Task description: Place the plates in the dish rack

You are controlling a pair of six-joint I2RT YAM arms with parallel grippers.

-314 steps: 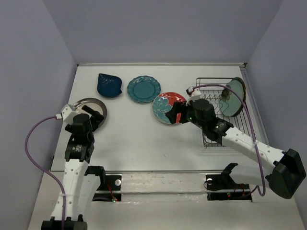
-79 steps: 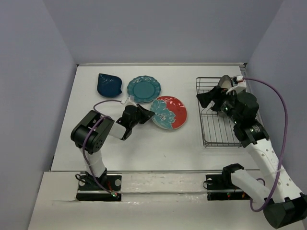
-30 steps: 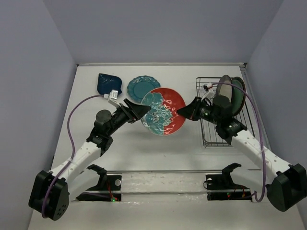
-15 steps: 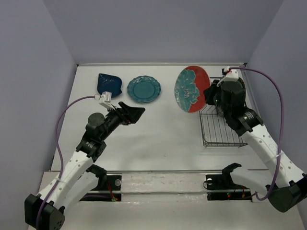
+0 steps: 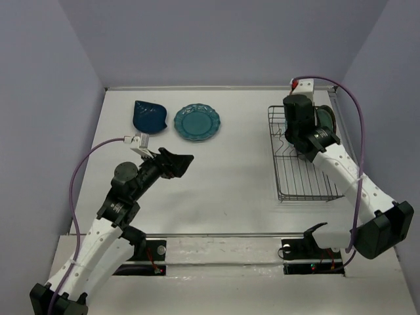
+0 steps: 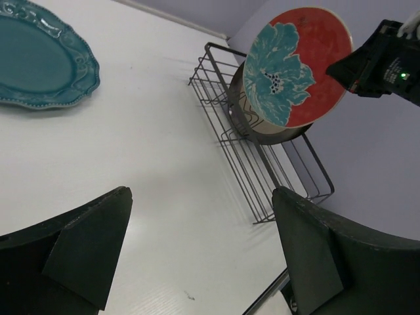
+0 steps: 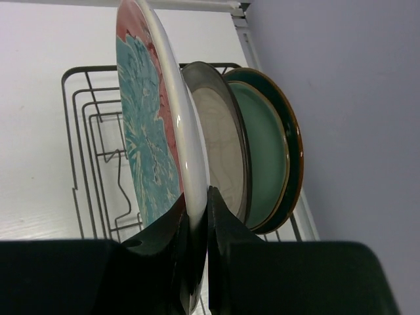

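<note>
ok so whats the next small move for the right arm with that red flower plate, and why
Probably lower it straight down into the free slot. The right jaws are shut on the rim of the red plate with the teal flower, held on edge over the black wire dish rack, just in front of the standing silver metal plate.

Left arm (image 5: 92,239) and right arm (image 5: 344,167) have white shells, black joints, a purple cable (image 5: 74,180) along each; left hand (image 5: 186,164) and right hand (image 7: 199,216) are matte black
</note>
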